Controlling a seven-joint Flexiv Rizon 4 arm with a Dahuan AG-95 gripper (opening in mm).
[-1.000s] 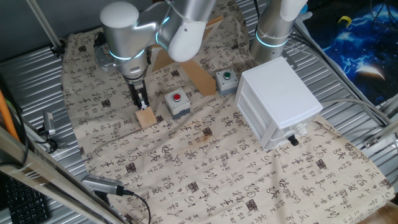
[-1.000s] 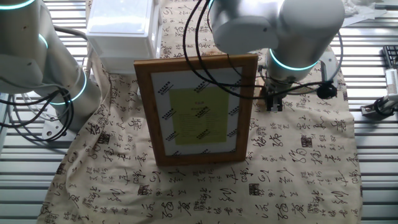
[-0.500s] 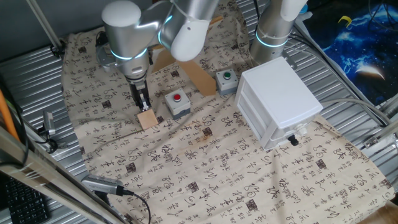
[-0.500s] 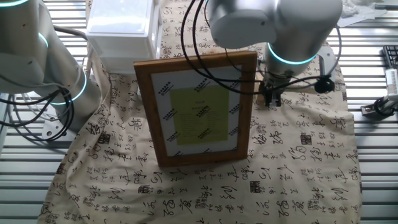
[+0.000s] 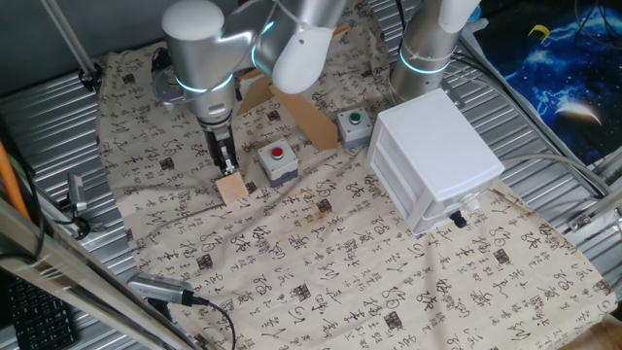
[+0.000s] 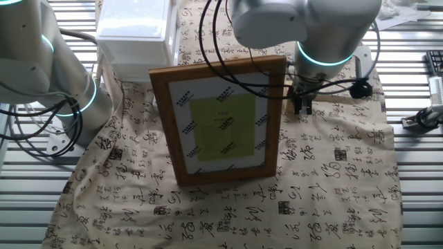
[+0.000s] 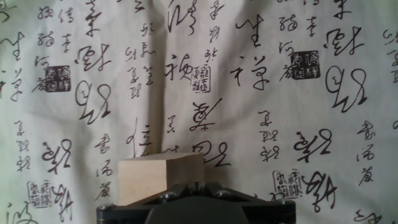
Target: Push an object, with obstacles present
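Arm pressing a wooden block across a calligraphy cloth, obstacles close by.

The white drawer cabinet (image 5: 437, 160) sits toward the cloth's right edge; the wooden frame (image 6: 220, 122) stands upright near the back edge, its strut (image 5: 309, 115) slanting down. The green-button box (image 5: 354, 124) lies between strut and cabinet, the red-button box (image 5: 278, 160) just beside the block (image 5: 231, 188). The gripper (image 5: 225, 163) points down, fingers drawn together, tips against the block's far side, toward the cloth's left half.
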